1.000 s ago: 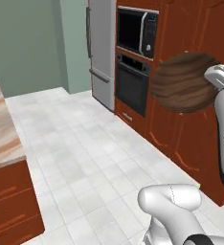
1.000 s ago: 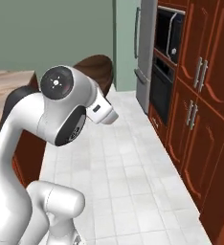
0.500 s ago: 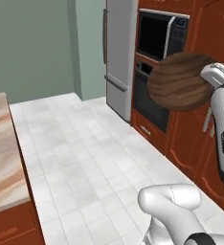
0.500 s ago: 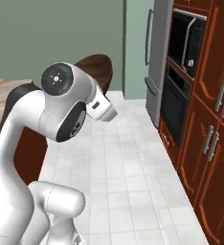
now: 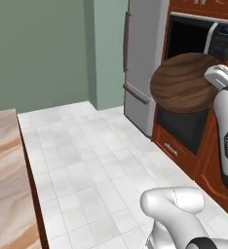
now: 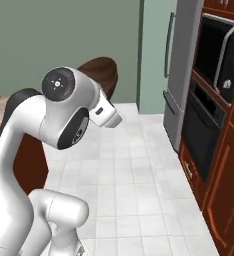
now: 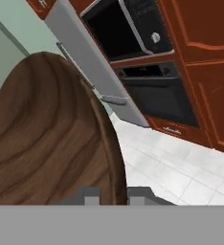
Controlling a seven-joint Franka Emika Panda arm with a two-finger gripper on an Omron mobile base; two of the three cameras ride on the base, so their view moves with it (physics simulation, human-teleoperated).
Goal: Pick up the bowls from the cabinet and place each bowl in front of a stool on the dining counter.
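Between my gripper (image 7: 113, 194) fingertips: rim of the dark brown wood-grain bowl (image 7: 51, 139), jaws narrowed onto it, bowl carried in the air. Below left, beige-and-brown veined marble dining counter (image 5: 6, 185). Beyond: white tile floor (image 5: 91, 160), silver fridge (image 5: 142, 63), black wall oven (image 6: 206, 135).

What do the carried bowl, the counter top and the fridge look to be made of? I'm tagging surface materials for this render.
The dark brown bowl looks like wood with a smooth finish: curved grain bands run across it. The dining counter top looks like polished marble, beige with brown veins. The refrigerator looks like brushed grey metal, flat and plain with a bar handle; it could equally be painted.
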